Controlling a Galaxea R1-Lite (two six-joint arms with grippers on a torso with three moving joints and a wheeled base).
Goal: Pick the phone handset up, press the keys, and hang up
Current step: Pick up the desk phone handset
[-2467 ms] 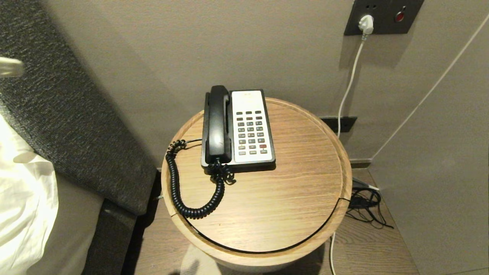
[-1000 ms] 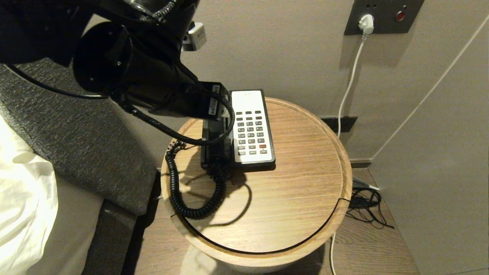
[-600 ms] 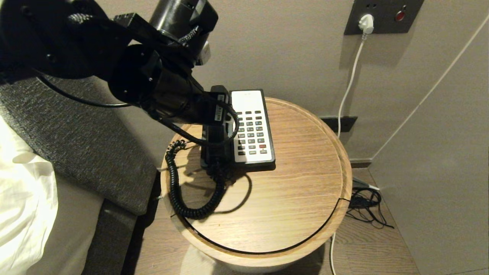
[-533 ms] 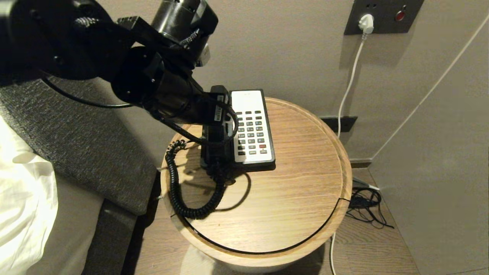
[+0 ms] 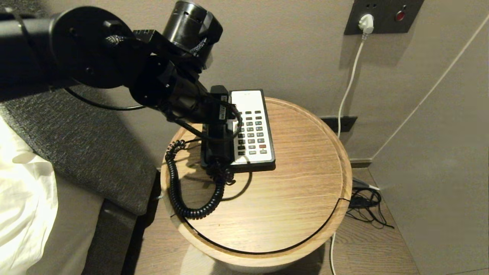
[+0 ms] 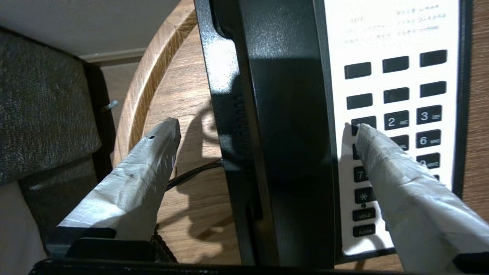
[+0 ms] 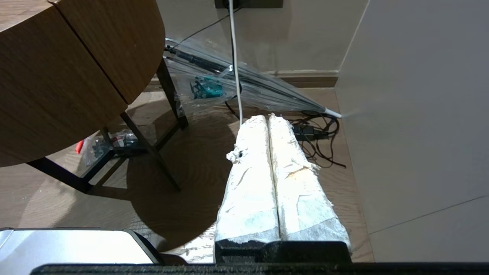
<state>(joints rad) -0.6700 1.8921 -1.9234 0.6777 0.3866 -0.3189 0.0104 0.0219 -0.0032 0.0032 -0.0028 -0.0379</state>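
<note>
On the round wooden desk (image 5: pixel 275 198), against the wall beside a bed, the phone handset (image 6: pixel 284 126) lies in its cradle on the left side of the phone base (image 5: pixel 250 100), not yet lifted. The left tool (image 6: pixel 267 130) hangs over the middle of it with its jaws wide open and nothing between them but the handset below: one taped finger (image 6: pixel 145 160) stands over the bare wood outside the base, the other (image 6: pixel 386 160) over the keys (image 5: pixel 251 133).

The step in hand looks like the pick-up. To do it well, the left tool should come straight down so both fingers pass the handset's sides evenly, then close across the narrow middle bar rather than either rounded end. The finger over the keypad has little room, so it should slip into the gap beside the handset without pressing a button or pushing the base. The lift should go up first, then away, so the coiled cord (image 5: pixel 179 187) looped on the desk can unwind without dragging the base.

The handset is long, black and glossy, with a finely textured surface that catches the light. Its ends are hidden by the arm or cut off, so their detail cannot be told.

The right tool (image 7: pixel 269 126) hangs low beside the desk over the floor, its fingers pressed together and empty.
</note>
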